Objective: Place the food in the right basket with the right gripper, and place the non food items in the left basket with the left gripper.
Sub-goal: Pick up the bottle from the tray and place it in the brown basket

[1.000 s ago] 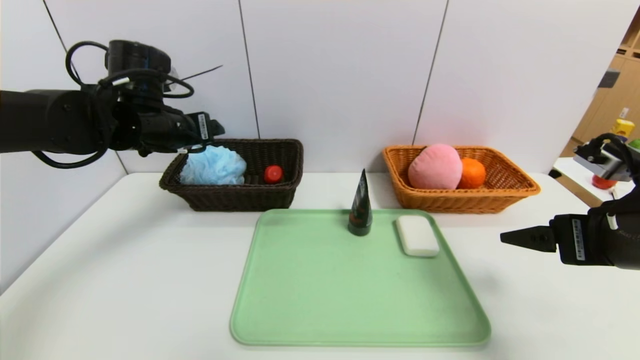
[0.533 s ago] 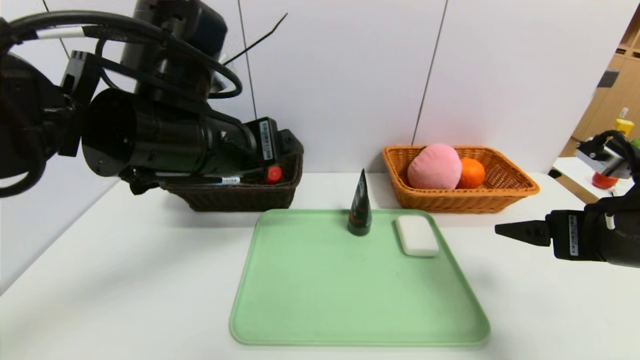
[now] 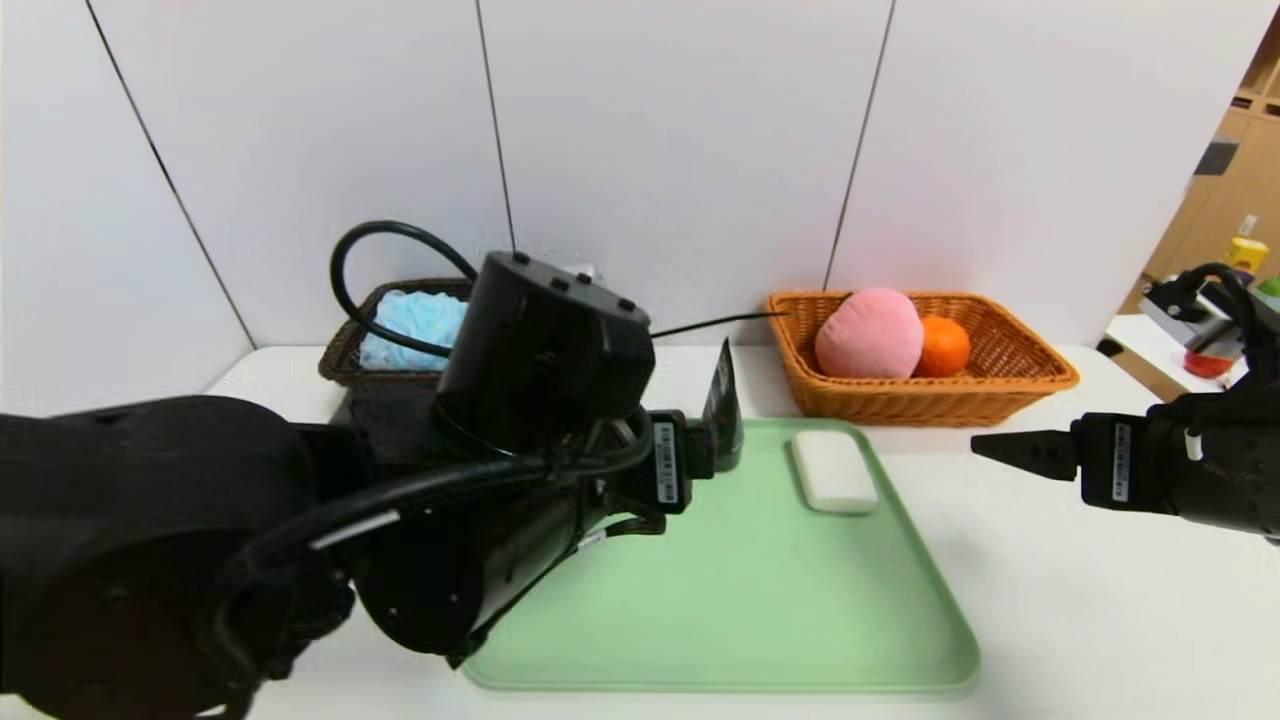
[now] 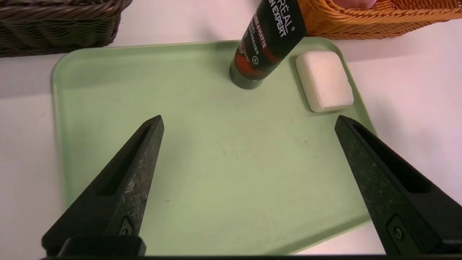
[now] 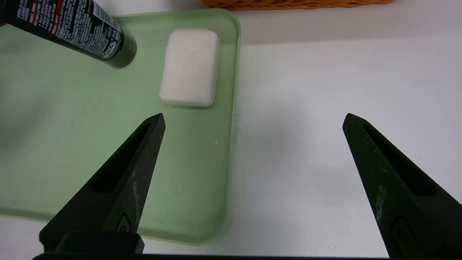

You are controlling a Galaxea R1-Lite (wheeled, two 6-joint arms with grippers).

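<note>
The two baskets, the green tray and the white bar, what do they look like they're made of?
Left basket and right basket: woven wicker or rattan-style strands, matte. Tray: likely moulded plastic, smooth with a soft sheen. White bar: probably soap, chalky and matte with rounded edges.

The left gripper (image 4: 249,122) swings away from the left basket (image 3: 352,350) and now hovers over the green tray (image 3: 760,600), fingers spread wide, short of the dark tube (image 4: 269,39). The right gripper (image 3: 985,447) edges slightly nearer the tray.
</note>
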